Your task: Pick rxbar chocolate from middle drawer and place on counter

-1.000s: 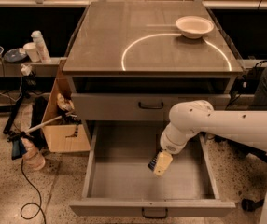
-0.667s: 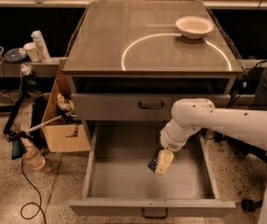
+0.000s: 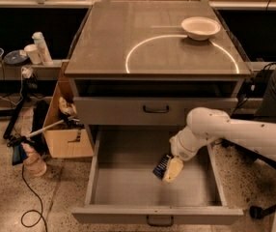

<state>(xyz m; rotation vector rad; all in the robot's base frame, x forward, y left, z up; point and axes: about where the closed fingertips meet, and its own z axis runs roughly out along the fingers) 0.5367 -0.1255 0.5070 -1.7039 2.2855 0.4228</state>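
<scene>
One small change: over the last second my arm (image 3: pixel 234 132) has drifted a touch to the right above the open drawer, and little else has moved.
Gripper: my gripper (image 3: pixel 169 170) hangs inside the middle drawer (image 3: pixel 123 190), right of its centre and pointing down, in nearly the same spot as a second ago.
Grip: my fingers are open beside the rxbar chocolate (image 3: pixel 161 165), as far as I can read it. The bar is lying flat.
Bar: it has a dark wrapper with pale lettering and sits on the left side of my fingertips. It rests on the drawer floor and is still within the drawer walls.
Drawer: it is pulled fully out, with the upper drawer front (image 3: pixel 118 111) shut above it.
Counter: the counter (image 3: pixel 128 28) lies above and behind my wrist. A white arc (image 3: pixel 134 52) runs across it, and a white bowl (image 3: pixel 200 27) sits at the far right, on the arc.
Meaning for the task: I judge the grasp not yet made and the lift not begun, since my fingers are still open.
Next: grip the bar and raise it until it clears the side walls and the upper drawer front, then carry it back over the counter edge.
Risk: if the bar is pinched off-centre, it could pivot or slip on a quick swing. I should set it down apart from the bowl.
</scene>
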